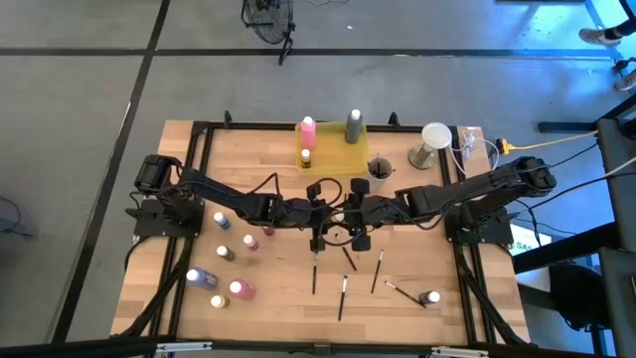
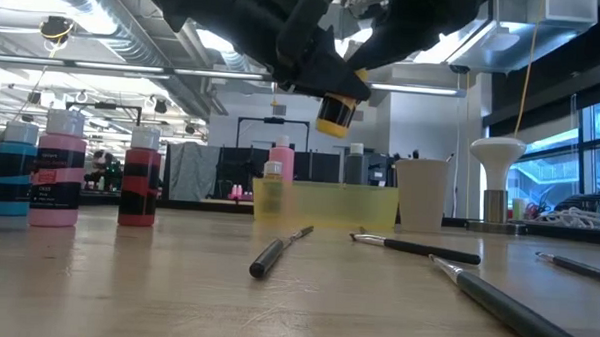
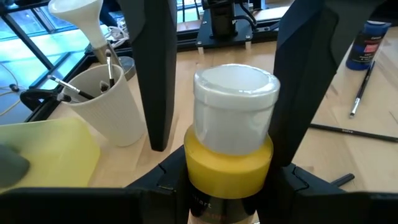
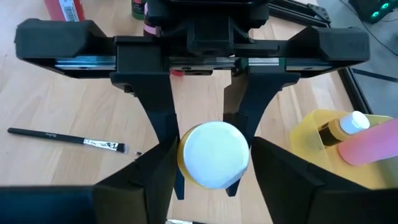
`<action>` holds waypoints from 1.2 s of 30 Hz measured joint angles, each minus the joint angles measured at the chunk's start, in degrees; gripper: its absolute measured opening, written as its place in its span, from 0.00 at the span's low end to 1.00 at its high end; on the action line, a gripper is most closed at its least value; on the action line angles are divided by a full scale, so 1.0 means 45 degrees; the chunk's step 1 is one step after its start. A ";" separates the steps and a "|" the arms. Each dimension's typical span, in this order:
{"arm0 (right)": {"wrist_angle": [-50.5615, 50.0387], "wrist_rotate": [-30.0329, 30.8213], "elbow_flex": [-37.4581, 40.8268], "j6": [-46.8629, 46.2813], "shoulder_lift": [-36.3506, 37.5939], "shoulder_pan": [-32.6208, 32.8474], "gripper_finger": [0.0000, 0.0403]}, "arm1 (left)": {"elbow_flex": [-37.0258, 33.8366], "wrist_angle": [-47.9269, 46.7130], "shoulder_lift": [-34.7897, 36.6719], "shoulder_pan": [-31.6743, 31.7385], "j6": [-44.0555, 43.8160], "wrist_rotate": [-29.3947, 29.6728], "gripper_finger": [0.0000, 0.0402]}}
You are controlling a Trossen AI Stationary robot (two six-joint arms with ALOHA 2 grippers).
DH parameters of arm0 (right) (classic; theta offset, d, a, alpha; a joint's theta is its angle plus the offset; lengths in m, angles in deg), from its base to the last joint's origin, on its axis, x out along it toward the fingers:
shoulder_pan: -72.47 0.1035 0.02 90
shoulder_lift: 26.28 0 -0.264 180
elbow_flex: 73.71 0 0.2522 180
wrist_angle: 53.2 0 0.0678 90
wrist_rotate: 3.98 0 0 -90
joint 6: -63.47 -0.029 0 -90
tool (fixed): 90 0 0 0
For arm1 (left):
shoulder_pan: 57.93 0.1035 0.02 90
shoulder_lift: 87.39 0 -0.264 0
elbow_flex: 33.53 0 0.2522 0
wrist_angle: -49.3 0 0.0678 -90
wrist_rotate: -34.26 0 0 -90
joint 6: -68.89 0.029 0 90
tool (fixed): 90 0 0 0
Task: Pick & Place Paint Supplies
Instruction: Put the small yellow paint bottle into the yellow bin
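Handover in mid-air above the table centre. The left gripper (image 3: 217,180) pinches a yellow paint bottle (image 3: 231,134) with a white cap, held aloft between the two arms. The right gripper (image 4: 211,180) faces it cap-on, its fingers spread to either side of the bottle, not visibly pressing.

For a clean transfer, the right fingers should probably seat squarely on the bottle's body, clear of the left fingers, before the left lets go.

The likely destination, the yellow tray (image 1: 338,156), sits toward the far edge with bottles already standing in it. Paintbrushes (image 1: 345,285) lie nearer.
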State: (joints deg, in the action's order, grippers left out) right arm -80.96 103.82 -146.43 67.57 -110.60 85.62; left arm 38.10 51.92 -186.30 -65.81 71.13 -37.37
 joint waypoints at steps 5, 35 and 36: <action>-0.0005 -0.0005 0.0000 0.0000 0.0000 0.0005 0.48 | 0.0000 -0.0046 0.0000 0.0000 0.0000 0.0005 0.31; -0.0212 0.0034 -0.0024 -0.0036 0.0019 0.0005 0.29 | -0.0005 -0.0066 0.0000 -0.0066 0.0307 0.0271 0.38; -0.0272 0.0069 -0.0024 -0.0027 0.0019 0.0005 0.29 | -0.0002 -0.0040 0.0000 -0.0063 0.0274 0.0349 0.40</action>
State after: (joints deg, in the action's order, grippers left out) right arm -82.19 104.13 -146.53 67.45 -110.51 85.64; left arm 38.09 51.74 -186.30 -66.09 72.36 -35.80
